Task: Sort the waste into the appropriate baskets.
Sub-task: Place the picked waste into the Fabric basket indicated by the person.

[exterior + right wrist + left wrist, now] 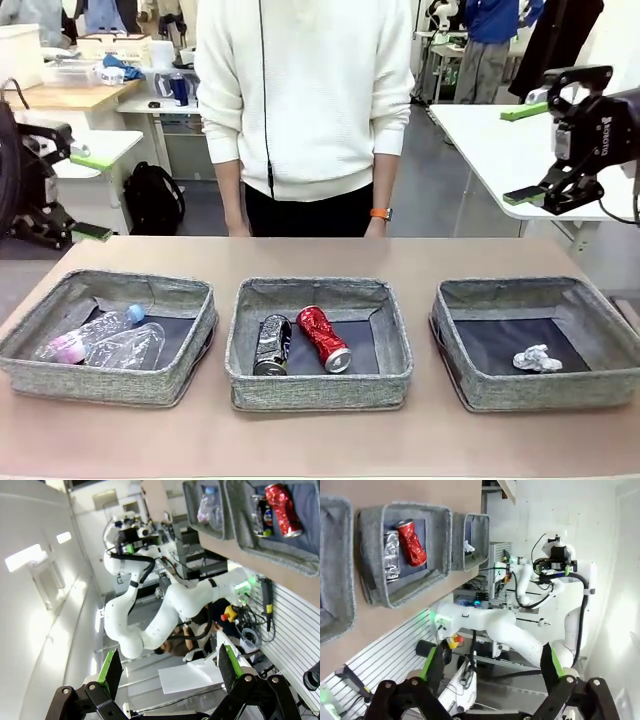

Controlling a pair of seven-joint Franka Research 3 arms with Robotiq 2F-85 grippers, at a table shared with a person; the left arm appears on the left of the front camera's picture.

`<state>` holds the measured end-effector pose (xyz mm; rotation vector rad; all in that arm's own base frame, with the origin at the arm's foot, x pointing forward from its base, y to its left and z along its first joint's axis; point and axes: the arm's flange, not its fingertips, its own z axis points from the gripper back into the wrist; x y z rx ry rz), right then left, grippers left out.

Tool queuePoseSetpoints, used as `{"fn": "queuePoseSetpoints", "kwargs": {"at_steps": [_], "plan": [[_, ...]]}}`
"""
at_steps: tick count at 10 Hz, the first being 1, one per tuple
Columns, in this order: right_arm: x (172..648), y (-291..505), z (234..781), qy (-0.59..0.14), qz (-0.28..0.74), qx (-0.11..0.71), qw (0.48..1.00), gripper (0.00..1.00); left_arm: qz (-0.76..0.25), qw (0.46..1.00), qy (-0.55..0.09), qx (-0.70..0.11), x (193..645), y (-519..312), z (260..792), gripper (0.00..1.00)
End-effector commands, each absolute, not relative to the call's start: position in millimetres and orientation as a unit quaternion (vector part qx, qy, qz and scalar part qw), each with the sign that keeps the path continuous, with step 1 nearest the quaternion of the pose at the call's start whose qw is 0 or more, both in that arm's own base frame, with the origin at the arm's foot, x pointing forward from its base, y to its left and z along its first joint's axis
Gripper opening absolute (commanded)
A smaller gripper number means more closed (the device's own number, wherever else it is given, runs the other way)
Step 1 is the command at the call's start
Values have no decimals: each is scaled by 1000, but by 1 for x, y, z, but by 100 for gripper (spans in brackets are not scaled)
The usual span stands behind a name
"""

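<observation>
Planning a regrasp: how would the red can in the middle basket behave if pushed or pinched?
The red can looks crushed and dented, so it probably rolls poorly and wobbles instead. Its thin creased metal likely gives further under a pinch. It lies beside the black can, so a push may nudge that too.

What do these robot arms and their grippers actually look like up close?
Each arm is smooth, white and rounded, built of tube-like segments with dark joint seams and black cables along it. The right gripper is black and angular, with printed lettering on its body and two fingers tipped with bright green pads. The left gripper is built alike: black linkages with green pads.
</observation>
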<state>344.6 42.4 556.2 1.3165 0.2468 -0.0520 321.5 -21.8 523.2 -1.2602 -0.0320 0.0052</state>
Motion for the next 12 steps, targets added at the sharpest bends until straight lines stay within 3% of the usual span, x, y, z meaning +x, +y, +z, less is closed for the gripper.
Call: {"fn": "queuePoseSetpoints", "kwargs": {"at_steps": [1,12], "plan": [[345,43,558,110,-16,618,778,100,-9,809,-27,-587,322,-24,540,100],[345,43,558,110,-16,618,778,100,-9,809,-27,-587,322,-24,540,100]]}}
